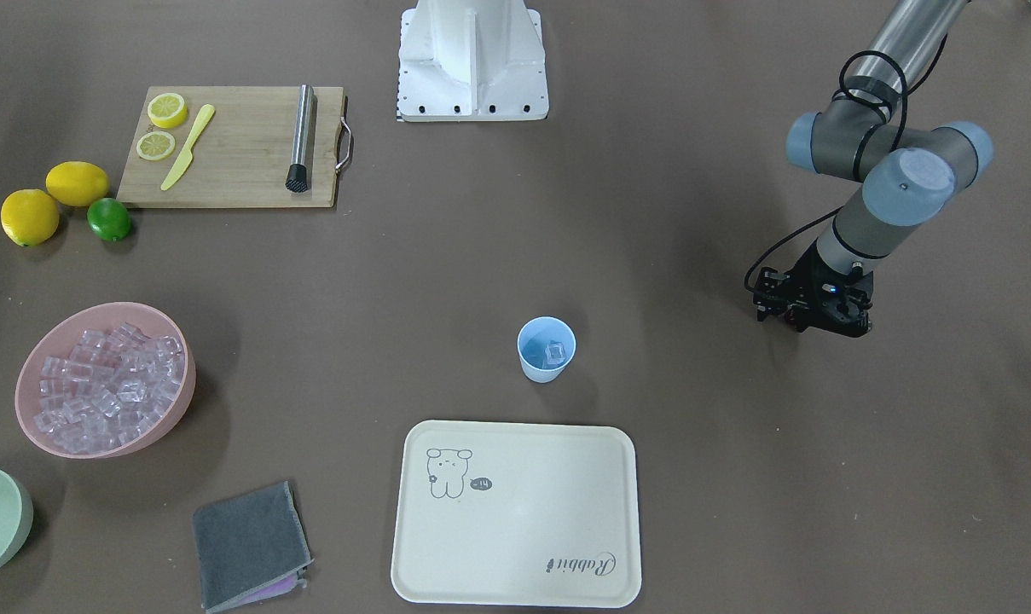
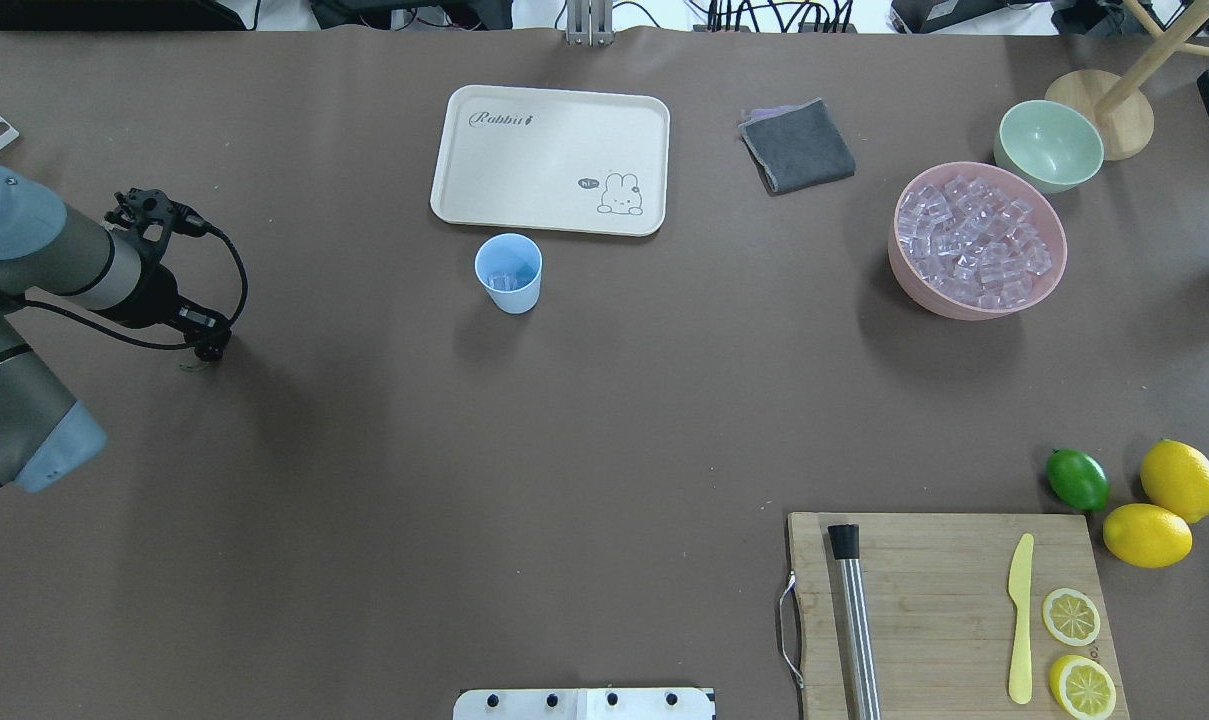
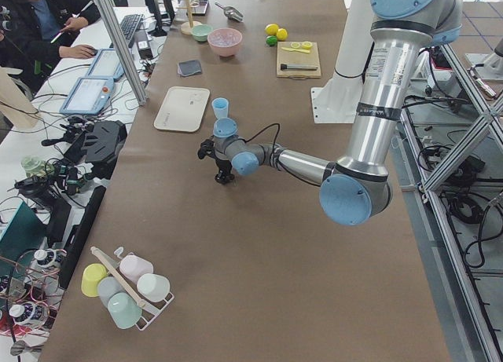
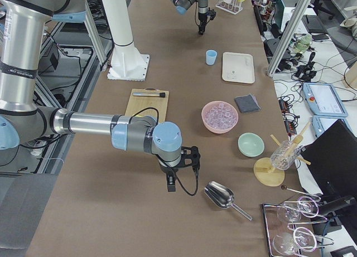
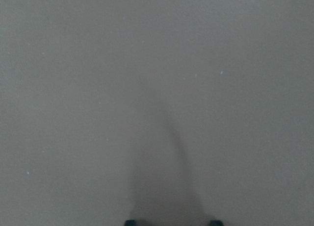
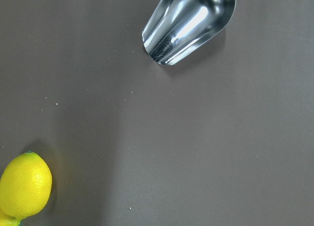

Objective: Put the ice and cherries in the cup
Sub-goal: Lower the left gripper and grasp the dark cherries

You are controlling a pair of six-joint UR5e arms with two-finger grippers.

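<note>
The light-blue cup (image 1: 547,350) (image 2: 509,272) stands upright just on the robot's side of the cream tray, with one piece of ice (image 1: 554,351) inside. Many more ice cubes (image 1: 106,379) (image 2: 974,240) fill the pink bowl. The cherries are out of view. My left gripper (image 1: 809,320) (image 2: 207,350) points down close to the bare table, far to the cup's side. In the left wrist view its two fingertips (image 5: 130,222) show apart with nothing between them. My right gripper (image 4: 170,184) hangs high beside a metal scoop (image 4: 220,195) (image 6: 189,25). It is wide open.
A cream tray (image 1: 515,512) lies beyond the cup. Around the pink bowl (image 2: 979,300) are a grey cloth (image 2: 797,146) and a pale green bowl (image 2: 1049,145). A cutting board (image 2: 949,610) carries a muddler, knife and lemon slices. Lemons (image 2: 1179,480) and a lime (image 2: 1077,479) sit beside it.
</note>
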